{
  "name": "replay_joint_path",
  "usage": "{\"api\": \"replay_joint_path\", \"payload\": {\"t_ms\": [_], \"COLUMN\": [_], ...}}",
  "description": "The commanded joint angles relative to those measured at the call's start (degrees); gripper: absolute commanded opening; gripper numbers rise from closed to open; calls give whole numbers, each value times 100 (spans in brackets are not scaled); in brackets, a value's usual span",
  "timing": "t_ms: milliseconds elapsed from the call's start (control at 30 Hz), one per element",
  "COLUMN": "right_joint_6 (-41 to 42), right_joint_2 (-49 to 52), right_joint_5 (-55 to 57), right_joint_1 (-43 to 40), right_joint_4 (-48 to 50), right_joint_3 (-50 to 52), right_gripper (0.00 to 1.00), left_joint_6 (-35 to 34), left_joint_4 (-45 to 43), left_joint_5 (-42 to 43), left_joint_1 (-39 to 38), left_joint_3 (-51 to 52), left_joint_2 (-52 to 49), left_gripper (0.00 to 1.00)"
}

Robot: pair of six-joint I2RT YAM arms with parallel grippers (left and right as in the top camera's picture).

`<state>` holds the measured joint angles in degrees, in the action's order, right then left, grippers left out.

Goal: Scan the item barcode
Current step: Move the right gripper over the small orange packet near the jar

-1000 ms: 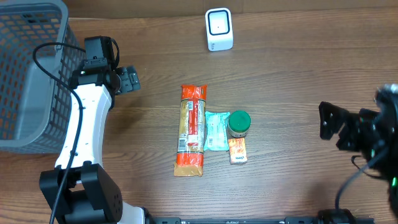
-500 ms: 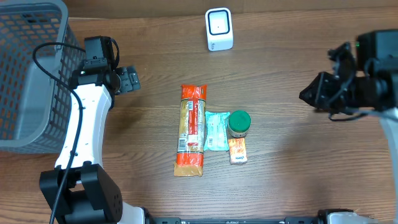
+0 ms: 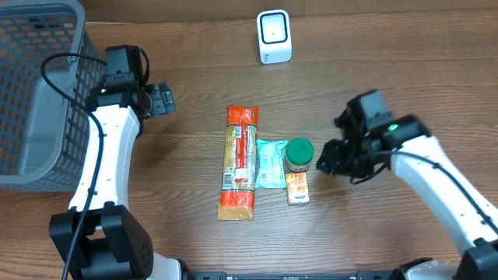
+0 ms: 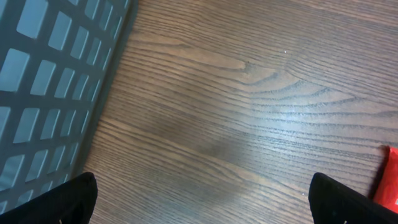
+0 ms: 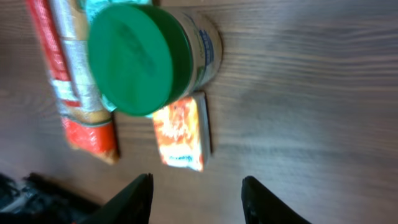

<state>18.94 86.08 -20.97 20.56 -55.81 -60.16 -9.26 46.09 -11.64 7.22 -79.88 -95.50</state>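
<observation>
Clock faces read from the overhead view, with 12 at the table's far edge.

- Overhead: four items cluster mid-table (image 3: 373,78). A long orange-ended packet (image 3: 240,162) lies lengthwise 12 to 6. A teal sachet (image 3: 270,163) touches its 3 o'clock side. A green-lidded jar (image 3: 299,154) stands upright on the sachet's 3 o'clock edge. A small orange box (image 3: 296,188) lies just at 6 of the jar.
- The white scanner (image 3: 274,36) stands well apart at 12 of the cluster.
- The grey basket (image 3: 39,93) fills the 9–10 o'clock corner.
- Only this view shows both arms at once. The right gripper (image 3: 331,159) hangs just at 3 of the jar, close but apart from it as far as I can tell. The left gripper (image 3: 159,99) sits near the basket, at about 10 of the cluster and well away from it.

- Right wrist view gives what the overhead cannot: the right gripper (image 5: 199,199) has its two fingers (image 5: 140,193) parted, with bare wood between them and nothing pinched. The jar (image 5: 149,59) lies ahead of the fingers and off to one side. The orange box (image 5: 183,134) is nearer the fingers, just short of the gap. The long packet (image 5: 74,93) runs along beyond the jar.

- Left wrist view: the left gripper (image 4: 202,199) is spread wide, with a fingertip in each lower corner and only tabletop between them. The basket (image 4: 50,74) wall fills one side. A red corner of the long packet (image 4: 388,180) just shows at the frame's opposite edge. No other item appears here.
</observation>
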Motion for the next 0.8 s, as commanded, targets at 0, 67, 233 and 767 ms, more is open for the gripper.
{"api": "replay_joint_path", "payload": {"t_ms": [0, 67, 233, 767], "right_joint_6": [81, 81, -125, -282], "right_joint_2": [-44, -44, -39, -13], "right_joint_5": [76, 76, 33, 452], "right_joint_1": [210, 284, 459, 1235], "right_joint_4": [595, 955, 1412, 1954], "right_joint_3": [557, 826, 1246, 1373], "right_gripper": [50, 50, 50, 51], "left_joint_6": [-17, -15, -15, -17], "left_joint_4": [0, 2, 2, 0], "left_joint_5": [-37, -37, -37, -37], "left_joint_1": [-13, -13, -13, -15], "left_joint_3": [-92, -90, -92, -92], "left_joint_2": [-7, -7, -7, -7], "left_gripper": [100, 100, 100, 100]}}
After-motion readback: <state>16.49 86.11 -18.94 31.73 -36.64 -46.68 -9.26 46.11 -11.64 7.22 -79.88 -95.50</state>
